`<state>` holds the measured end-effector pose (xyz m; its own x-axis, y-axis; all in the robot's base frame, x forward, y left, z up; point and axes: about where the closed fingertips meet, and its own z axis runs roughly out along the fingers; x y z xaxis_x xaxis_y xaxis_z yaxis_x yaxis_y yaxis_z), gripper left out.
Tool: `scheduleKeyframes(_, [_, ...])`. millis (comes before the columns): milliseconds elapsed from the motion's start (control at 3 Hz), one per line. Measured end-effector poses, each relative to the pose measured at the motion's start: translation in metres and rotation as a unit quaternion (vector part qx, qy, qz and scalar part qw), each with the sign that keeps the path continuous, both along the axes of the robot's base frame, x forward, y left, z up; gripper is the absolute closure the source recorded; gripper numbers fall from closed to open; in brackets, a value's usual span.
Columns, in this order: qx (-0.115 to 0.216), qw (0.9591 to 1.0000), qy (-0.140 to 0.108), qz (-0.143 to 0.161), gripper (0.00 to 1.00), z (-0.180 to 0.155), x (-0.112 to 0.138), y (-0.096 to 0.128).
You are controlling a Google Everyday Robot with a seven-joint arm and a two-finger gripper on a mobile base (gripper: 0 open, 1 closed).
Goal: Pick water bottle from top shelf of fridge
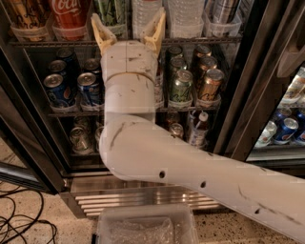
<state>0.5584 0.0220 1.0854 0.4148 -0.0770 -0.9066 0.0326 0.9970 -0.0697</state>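
The fridge [143,198] stands open in front of me. Its top shelf [62,43] is a dark wire rack holding a red Coca-Cola can [71,14], a green can [110,10] and two clear ribbed water bottles [144,12] [183,16]; their caps are out of view. My gripper [129,29] is open, its tan fingers [102,32] pointing up at the shelf's front edge. The left water bottle's base shows between the fingers, behind them. The gripper holds nothing.
Below are racks of small cans [183,86] and blue cans [59,90], partly hidden by my white arm [190,171]. A dark door frame [252,100] stands to the right, with a second cooler beyond. A clear plastic bin [145,226] and floor cables [19,217] lie below.
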Motion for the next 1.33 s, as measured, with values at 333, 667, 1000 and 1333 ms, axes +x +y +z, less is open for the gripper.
scheduleKeyframes(333, [0.015,0.9998,-0.006,0.014,0.21,0.0091,0.0042,-0.0015])
scheduleKeyframes(667, [0.021,0.9996,-0.009,0.015,0.31,0.0137,0.0057,-0.0038])
scheduleKeyframes(1000, [0.022,0.9997,-0.005,0.006,0.31,0.0114,0.0068,-0.0086])
scheduleKeyframes(1333, [0.022,0.9998,0.003,0.002,0.32,0.0065,0.0097,-0.0104])
